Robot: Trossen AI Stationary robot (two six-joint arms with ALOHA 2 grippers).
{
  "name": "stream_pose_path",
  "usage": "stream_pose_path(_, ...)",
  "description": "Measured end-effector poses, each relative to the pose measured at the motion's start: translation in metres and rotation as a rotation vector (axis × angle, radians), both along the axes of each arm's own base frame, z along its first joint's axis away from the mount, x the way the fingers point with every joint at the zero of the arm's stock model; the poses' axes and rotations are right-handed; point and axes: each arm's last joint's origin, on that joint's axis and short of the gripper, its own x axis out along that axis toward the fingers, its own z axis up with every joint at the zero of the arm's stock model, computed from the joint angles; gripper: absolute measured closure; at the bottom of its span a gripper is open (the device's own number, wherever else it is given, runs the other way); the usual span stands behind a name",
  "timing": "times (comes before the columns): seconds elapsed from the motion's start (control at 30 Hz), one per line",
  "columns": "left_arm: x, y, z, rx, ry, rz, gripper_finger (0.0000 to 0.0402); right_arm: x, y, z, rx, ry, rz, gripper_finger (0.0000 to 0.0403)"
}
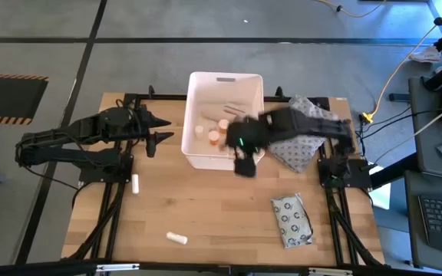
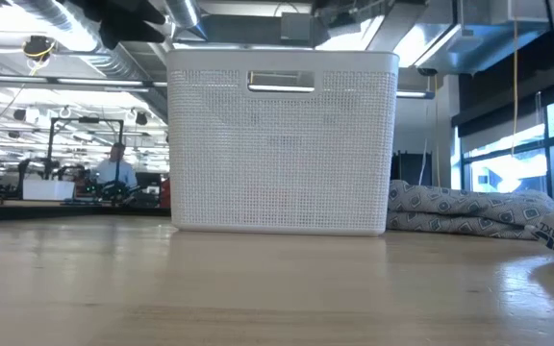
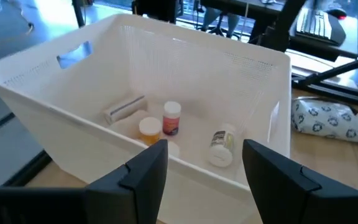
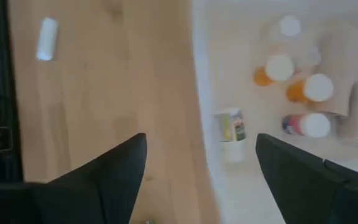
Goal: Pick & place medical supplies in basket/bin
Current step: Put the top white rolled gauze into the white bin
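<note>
The white bin [image 1: 225,77] stands at the table's far middle. Inside it lie several small bottles with white caps, some of them orange-bodied [image 3: 171,118], a labelled white bottle on its side [image 4: 230,126] and a tan box [image 3: 124,109]. My right gripper [image 1: 244,162] hovers open above the bin's near right corner, empty. My left gripper [image 1: 163,130] hangs open just left of the bin, also empty, its fingers [image 3: 148,174] facing the bin's wall. A grey ring-printed packet [image 1: 292,221] and two white vials [image 1: 135,183] [image 1: 177,238] lie flat on the table.
A grey dotted cloth bundle [image 1: 305,139] lies against the bin's right side, under my right arm. Bare wood stretches across the near half of the table between the vials and the packet. A person [image 2: 116,165] sits far off in the room behind.
</note>
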Motion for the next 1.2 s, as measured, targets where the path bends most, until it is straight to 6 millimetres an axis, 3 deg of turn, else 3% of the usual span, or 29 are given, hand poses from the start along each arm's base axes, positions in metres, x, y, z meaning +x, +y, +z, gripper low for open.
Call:
stream_pose_path(0.23,0.003,0.002,-0.002,-0.029,0.003,0.053,0.0201,-0.027,0.071,0.001,-0.200,-0.055,-0.042,0.0100)
stream_pose_path(0.37,0.004,0.002,-0.003,-0.023,0.013,0.069,0.0201,-0.040,0.104,-0.024,-0.253,-0.072,-0.073,0.0100)
stream_pose_path(0.57,0.004,0.003,-0.003,-0.039,0.010,0.075,0.0201,-0.058,0.135,-0.072,-0.151,-0.136,-0.013,0.0100)
stream_pose_path(0.73,0.004,0.003,-0.003,-0.039,0.010,0.075,0.0201,-0.078,0.138,-0.097,0.004,-0.269,0.120,0.0100)
stream_pose_path(1.03,0.010,0.003,-0.006,-0.049,0.035,0.040,0.0201,-0.143,0.114,-0.149,0.142,-0.575,0.268,0.0100)
stream_pose_path(1.2,0.018,0.002,-0.008,-0.059,0.098,-0.023,0.0201,-0.167,0.100,-0.171,0.196,-0.715,0.286,0.0100)
